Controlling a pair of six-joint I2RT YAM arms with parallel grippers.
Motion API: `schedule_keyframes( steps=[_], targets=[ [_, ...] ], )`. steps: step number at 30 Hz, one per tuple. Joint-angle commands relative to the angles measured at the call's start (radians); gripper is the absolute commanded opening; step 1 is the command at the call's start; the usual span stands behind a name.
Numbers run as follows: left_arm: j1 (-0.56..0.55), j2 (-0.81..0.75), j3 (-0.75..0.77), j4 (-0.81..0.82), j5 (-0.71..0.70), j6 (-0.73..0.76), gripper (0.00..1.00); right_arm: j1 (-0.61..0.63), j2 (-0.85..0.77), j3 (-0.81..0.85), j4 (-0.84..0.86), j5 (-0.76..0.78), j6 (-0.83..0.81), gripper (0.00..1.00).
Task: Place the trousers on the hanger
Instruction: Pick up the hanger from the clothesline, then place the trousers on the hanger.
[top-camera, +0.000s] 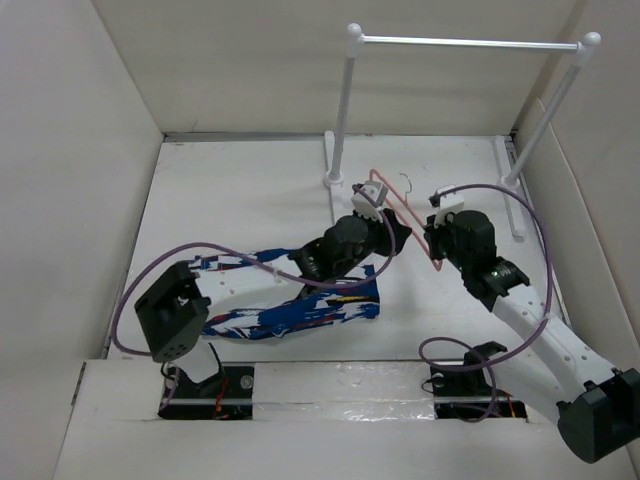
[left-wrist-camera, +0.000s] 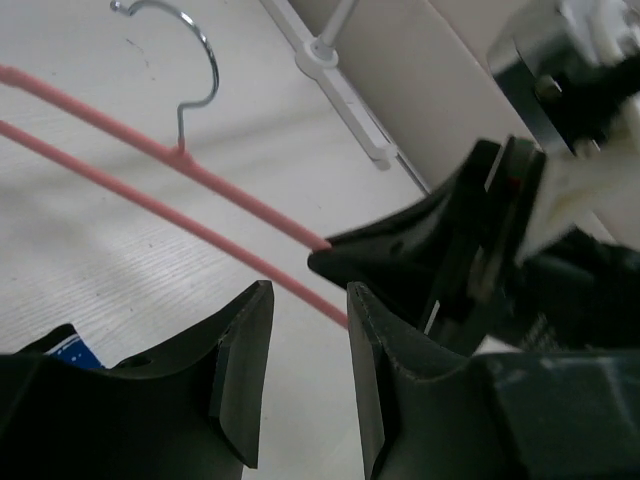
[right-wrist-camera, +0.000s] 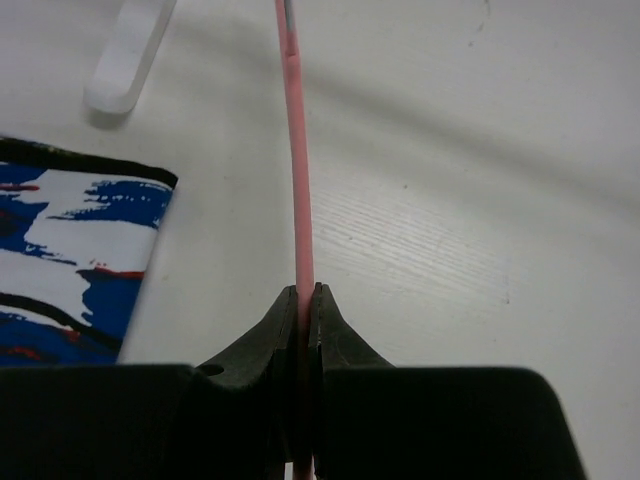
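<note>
In the top view the trousers (top-camera: 290, 312) lie flat on the table (top-camera: 230, 190) in the lower centre-left of the frame, under the left arm. No part of them is over or through the hanger (top-camera: 405, 210), so the main step is not yet done.

Further up, right of centre, the two grippers meet at the hanger. The right gripper (right-wrist-camera: 305, 295) has its fingers pressed together on one pink rod, so it holds the hanger. The hanger is lifted off the table.

The left gripper (left-wrist-camera: 310, 300) stands just beside the hanger's rods with its fingers apart and nothing between them. A corner of the trousers shows at the lower left of its view, apart from the fingers.

The hook (left-wrist-camera: 190, 60) points toward the far wall, where the rack (top-camera: 470, 42) stands at the top of the frame.

By these views the hanger is secured. Left to do, in all likelihood: pick up the trousers, draw them over the hanger's bar, and let go.
</note>
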Motion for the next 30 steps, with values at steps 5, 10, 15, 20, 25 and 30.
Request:
schedule_keyframes(
  steps=[5,10,15,20,25,30],
  targets=[
    [0.05,0.195,0.214,-0.098,-0.007,-0.01,0.32,0.092,-0.077,-0.065,0.057,0.129,0.05,0.0],
    [0.06,0.296,0.324,-0.165,-0.031,-0.039,0.33,0.138,-0.107,-0.102,0.064,0.163,0.066,0.0],
    [0.09,0.344,0.367,-0.175,-0.004,-0.094,0.34,0.168,-0.127,-0.128,0.079,0.163,0.064,0.0],
    [0.09,0.416,0.455,-0.259,0.009,-0.088,0.36,0.188,-0.152,-0.151,0.085,0.187,0.072,0.0],
    [0.112,0.436,0.442,-0.245,0.047,-0.111,0.35,0.222,-0.153,-0.164,0.094,0.229,0.075,0.0],
    [0.112,0.461,0.467,-0.256,0.062,-0.109,0.33,0.294,-0.13,-0.158,0.091,0.313,0.109,0.0]
  ],
)
